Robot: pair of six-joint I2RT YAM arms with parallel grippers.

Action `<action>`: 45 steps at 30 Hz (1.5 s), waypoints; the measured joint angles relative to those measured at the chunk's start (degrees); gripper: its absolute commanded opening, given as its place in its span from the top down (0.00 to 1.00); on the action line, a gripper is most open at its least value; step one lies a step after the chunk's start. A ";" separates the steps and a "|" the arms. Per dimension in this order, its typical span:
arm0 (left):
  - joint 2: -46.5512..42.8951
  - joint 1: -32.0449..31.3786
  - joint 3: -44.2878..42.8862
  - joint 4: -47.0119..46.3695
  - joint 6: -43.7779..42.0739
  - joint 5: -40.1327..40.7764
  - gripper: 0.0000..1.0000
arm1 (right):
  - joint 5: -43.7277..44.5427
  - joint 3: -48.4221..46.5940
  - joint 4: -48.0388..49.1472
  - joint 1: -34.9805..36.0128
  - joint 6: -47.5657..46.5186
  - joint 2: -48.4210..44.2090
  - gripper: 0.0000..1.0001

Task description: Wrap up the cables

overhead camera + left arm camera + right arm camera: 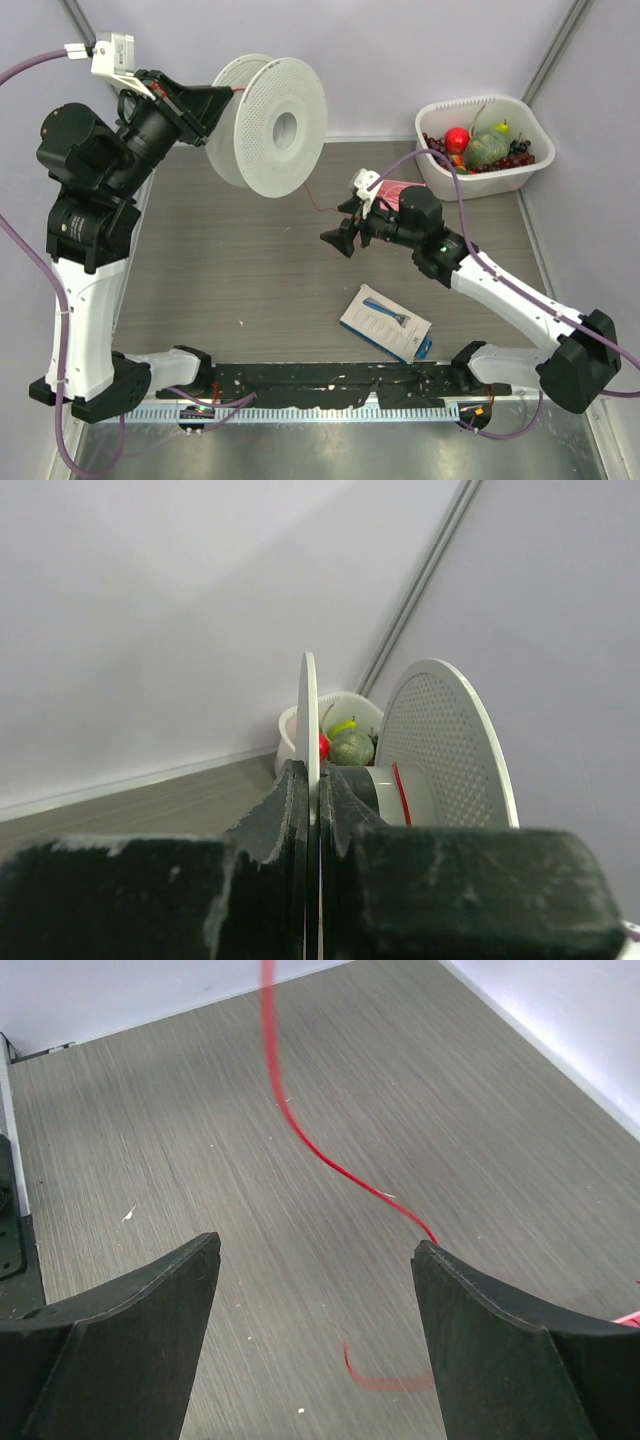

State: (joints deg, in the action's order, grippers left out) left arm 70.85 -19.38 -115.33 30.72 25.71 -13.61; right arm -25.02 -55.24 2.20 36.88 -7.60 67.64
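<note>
White spool (pixel 270 125) sits up high in the top view, with the left gripper (pixel 220 100) pinching its rim. Thin red wire (pixel 312 203) drops from it to the table (pixel 230 280). Left wrist: both fingers squeeze the spool's flat side. Right wrist: the right gripper (pixel 315 1260) is spread wide, and the red wire curls up to one finger.

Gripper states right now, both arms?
Left gripper: shut on the white spool, clamping its near flange.
Right gripper: open; the red wire runs between its fingers, unclamped.
</note>
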 measured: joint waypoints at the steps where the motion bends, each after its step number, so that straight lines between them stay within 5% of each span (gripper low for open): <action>1: 0.00 0.00 0.11 -0.42 0.46 0.00 1.00 | 0.35 0.70 1.18 0.57 0.33 0.42 0.18; 14: 0.00 0.00 0.31 -5.75 6.01 -2.03 1.00 | 15.72 8.55 13.70 1.84 -2.47 2.97 0.33; 23: 0.00 0.00 0.28 -6.69 6.88 -2.01 1.00 | 14.45 8.61 16.48 1.03 -0.74 7.72 0.17; 30: -0.11 0.00 0.81 -8.11 6.93 -2.01 1.00 | 11.54 6.69 18.97 0.85 6.71 14.69 0.16; 33: -0.28 0.00 1.68 -8.44 7.23 -2.01 1.00 | 10.29 5.84 20.31 0.81 10.01 17.25 0.30; 34: -0.28 0.00 1.79 -8.48 7.30 -2.01 1.00 | 9.88 5.53 20.57 0.68 10.73 17.90 0.54; 37: -0.28 0.00 2.10 -8.63 7.34 -1.97 1.00 | 8.41 5.01 21.00 0.42 12.35 18.88 0.84; 43: -0.31 0.00 2.10 -8.61 6.40 1.42 1.00 | 6.82 5.66 20.15 -0.13 14.08 18.62 0.83; 45: -0.31 0.00 2.10 -8.55 5.64 3.45 1.00 | 6.36 7.63 19.58 -0.26 14.14 17.62 0.97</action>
State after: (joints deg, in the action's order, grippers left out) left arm 70.54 -19.38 -113.23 22.17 31.35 -10.15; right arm -18.65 -47.62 21.78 36.62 6.55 85.25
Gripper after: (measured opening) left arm 0.074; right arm 0.163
